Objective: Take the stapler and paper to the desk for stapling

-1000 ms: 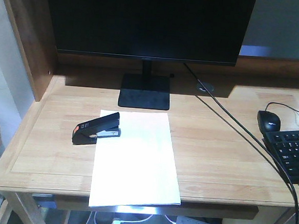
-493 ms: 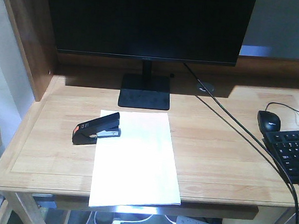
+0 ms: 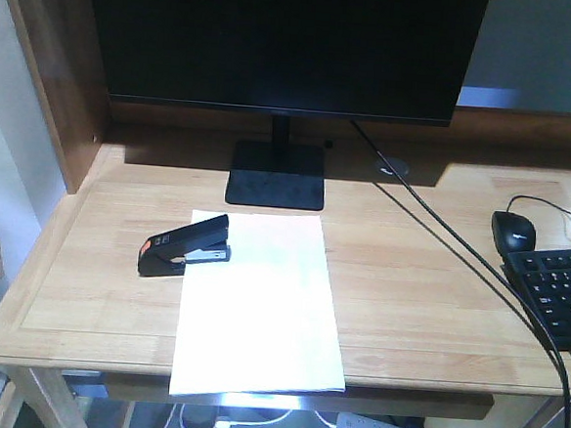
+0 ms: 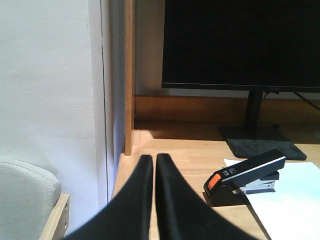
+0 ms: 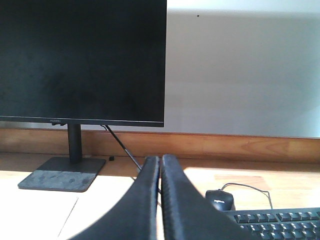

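Left gripper (image 4: 153,160) pressed shut, nothing between the two black fingers; right gripper (image 5: 160,161) shut the same way, also holding nothing.

Ahead and to the right of the left gripper: the stapler (image 4: 245,176), black with its orange-red end toward the gripper, sitting on the desk (image 3: 428,283) with its far end resting on the back-left corner of the paper (image 3: 258,305). Bare wood between fingertips and stapler, so room to move there. Well ahead of the left gripper: a wooden side panel (image 4: 129,75) standing up at the back-left of the desk.

Front edge of the paper hanging a little over the desk's front rim (seen from the front view).

Ahead-left of the right gripper: the monitor (image 5: 82,60) on its stand. Ahead-right and close: a black mouse (image 5: 220,199) and keyboard (image 5: 280,222), with a cable (image 3: 460,248) running across the wood.

Against the earlier front pictures: stapler and paper in the same spots, nothing moved.
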